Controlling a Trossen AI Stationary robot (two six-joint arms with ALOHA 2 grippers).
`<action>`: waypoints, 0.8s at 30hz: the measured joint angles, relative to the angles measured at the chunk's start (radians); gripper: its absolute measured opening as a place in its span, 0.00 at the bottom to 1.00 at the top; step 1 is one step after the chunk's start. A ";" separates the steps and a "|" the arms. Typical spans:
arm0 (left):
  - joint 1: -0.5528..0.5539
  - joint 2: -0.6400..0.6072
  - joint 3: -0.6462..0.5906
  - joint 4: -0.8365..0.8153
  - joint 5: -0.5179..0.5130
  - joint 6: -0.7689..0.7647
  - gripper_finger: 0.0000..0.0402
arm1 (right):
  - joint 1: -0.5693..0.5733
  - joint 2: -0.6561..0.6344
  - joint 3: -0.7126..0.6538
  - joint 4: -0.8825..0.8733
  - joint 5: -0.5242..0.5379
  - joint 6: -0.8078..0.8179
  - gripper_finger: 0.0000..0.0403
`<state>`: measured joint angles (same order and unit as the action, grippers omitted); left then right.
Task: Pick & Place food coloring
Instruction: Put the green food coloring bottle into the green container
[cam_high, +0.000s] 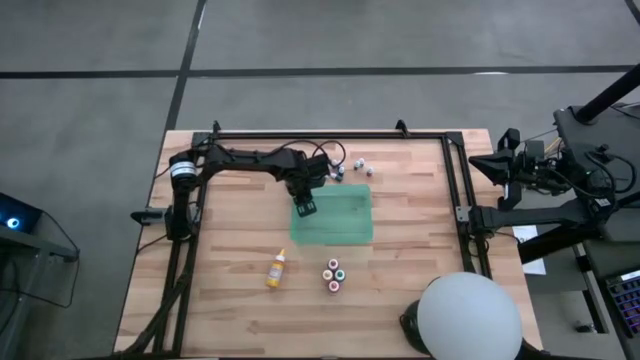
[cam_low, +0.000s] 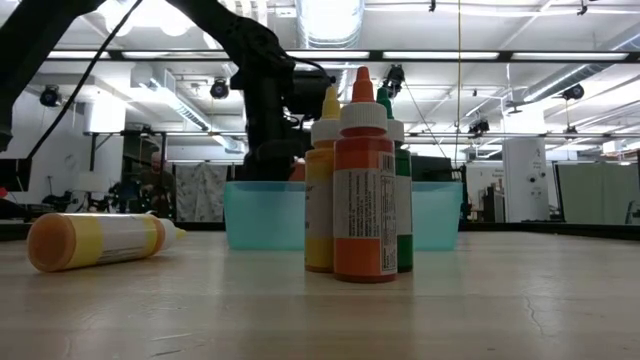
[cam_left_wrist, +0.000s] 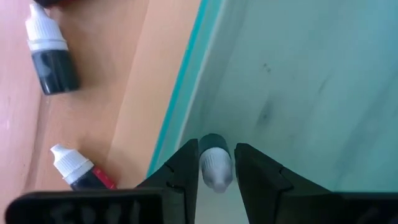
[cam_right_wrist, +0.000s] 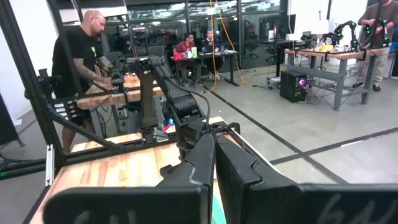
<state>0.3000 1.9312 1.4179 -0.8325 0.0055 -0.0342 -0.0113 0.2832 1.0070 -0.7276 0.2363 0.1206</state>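
Observation:
A shallow teal tray (cam_high: 332, 215) sits mid-table. My left gripper (cam_high: 304, 207) points down into its left end, fingers on either side of a tiny dark food coloring bottle with a pale cap (cam_left_wrist: 215, 167). Two more tiny bottles (cam_left_wrist: 53, 53) (cam_left_wrist: 78, 174) lie on the wood beside the tray. Others sit past the tray's far edge (cam_high: 362, 167). Several taller bottles stand upright in a group near the front (cam_high: 334, 274) (cam_low: 362, 190). A yellow-orange dropper bottle (cam_high: 276, 269) lies on its side. My right gripper (cam_right_wrist: 214, 168) is shut, off the table's right edge. My left gripper has the tiny bottle between its two fingers, which come from above and point down. The fingers (cam_left_wrist: 186, 171) stand against the bottle's sides at its pale cap (cam_left_wrist: 216, 177). The bottle is upright, cap up, inside the tray; whether its base rests on the tray floor I cannot tell.
A dark metal frame (cam_high: 455, 180) runs along the table's far and side edges. A white dome (cam_high: 468, 318) stands at the front right corner. Bare wood lies to the right of the tray and along the near edge. People work at desks in the room behind.

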 joint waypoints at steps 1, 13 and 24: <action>0.000 0.000 0.004 0.001 0.000 0.000 0.20 | 0.000 0.000 0.000 0.000 0.000 0.001 0.02; 0.000 0.000 0.057 -0.076 0.000 0.000 0.20 | 0.000 0.000 0.000 0.000 0.000 -0.001 0.02; 0.000 0.000 0.161 -0.143 0.003 0.000 0.20 | 0.000 0.000 0.000 0.000 0.000 0.001 0.02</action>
<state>0.3004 1.9308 1.5787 -0.9751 0.0090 -0.0341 -0.0113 0.2832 1.0069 -0.7273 0.2363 0.1219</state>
